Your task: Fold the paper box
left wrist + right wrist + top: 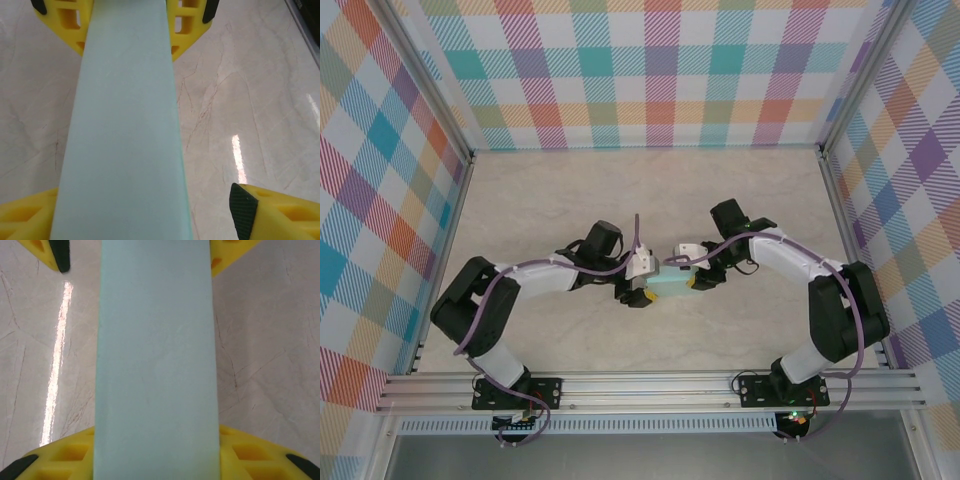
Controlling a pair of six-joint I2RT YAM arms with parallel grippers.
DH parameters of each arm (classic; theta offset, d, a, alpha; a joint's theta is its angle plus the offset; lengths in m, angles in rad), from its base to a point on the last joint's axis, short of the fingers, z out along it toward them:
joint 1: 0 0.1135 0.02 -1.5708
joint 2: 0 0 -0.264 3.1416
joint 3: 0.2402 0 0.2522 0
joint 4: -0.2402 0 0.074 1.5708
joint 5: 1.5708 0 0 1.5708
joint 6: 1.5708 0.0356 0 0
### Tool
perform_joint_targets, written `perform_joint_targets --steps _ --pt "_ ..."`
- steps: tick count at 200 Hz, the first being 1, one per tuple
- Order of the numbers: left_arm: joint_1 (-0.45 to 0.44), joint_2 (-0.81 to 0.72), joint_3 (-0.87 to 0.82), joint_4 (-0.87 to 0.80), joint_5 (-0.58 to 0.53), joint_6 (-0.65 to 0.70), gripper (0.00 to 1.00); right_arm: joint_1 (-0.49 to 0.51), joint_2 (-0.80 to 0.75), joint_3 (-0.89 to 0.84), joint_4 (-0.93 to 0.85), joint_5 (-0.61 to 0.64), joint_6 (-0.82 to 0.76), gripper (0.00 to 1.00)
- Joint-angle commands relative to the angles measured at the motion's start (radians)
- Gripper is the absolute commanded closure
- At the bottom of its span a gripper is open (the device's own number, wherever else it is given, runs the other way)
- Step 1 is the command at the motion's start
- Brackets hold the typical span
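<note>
While the paper box (670,287) sits at the middle of the tabletop (570,190), the right gripper (157,460) clamps one end, closed flush against both sides; the left gripper (137,215) stands open round the other (a clear gap on one side).

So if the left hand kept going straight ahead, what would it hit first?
The paper box, lying between its fingers; then likely the right hand at its far end.
</note>
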Motion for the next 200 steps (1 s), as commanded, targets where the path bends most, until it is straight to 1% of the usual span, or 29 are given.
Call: perform_joint_targets --steps 1,15,35,55,73,77,92,110,137,152,181,200 --pt "0.02 -0.148 -0.058 -0.024 0.053 -0.066 0.21 -0.004 0.019 -0.01 0.052 0.012 0.018 0.65" --pt "0.04 -0.233 -0.104 0.033 0.02 -0.17 0.2 -0.005 0.021 -0.018 0.066 0.012 0.027 0.65" --pt "0.076 -0.301 -0.143 0.132 -0.035 -0.391 0.19 -0.006 0.025 -0.027 0.074 0.005 0.03 0.65" --pt "0.098 -0.267 -0.089 0.119 -0.101 -0.687 0.16 -0.006 0.033 -0.032 0.086 0.013 0.043 0.65" --pt "0.102 -0.215 -0.06 0.122 -0.1 -0.874 0.01 -0.006 0.036 -0.031 0.088 0.012 0.049 0.65" --pt "0.102 -0.204 -0.066 0.14 -0.115 -0.91 0.0 -0.006 0.035 -0.033 0.092 0.012 0.049 0.65" --pt "0.105 -0.184 -0.098 0.211 -0.224 -1.039 0.0 -0.006 0.031 -0.044 0.111 0.02 0.055 0.65" --pt "0.106 -0.152 -0.1 0.226 -0.294 -1.112 0.0 -0.006 0.033 -0.05 0.113 0.007 0.063 0.65" --pt "0.104 -0.076 -0.08 0.263 -0.24 -1.168 0.0 -0.005 0.032 -0.061 0.13 0.005 0.075 0.65" --pt "0.101 -0.057 -0.086 0.26 -0.237 -1.159 0.0 -0.005 0.037 -0.056 0.123 0.008 0.079 0.65" --pt "0.098 -0.044 -0.147 0.297 -0.237 -1.116 0.0 -0.007 0.052 -0.054 0.13 0.013 0.09 0.65" --pt "0.099 -0.035 -0.189 0.314 -0.263 -1.09 0.0 -0.009 0.066 -0.046 0.117 0.009 0.101 0.65"
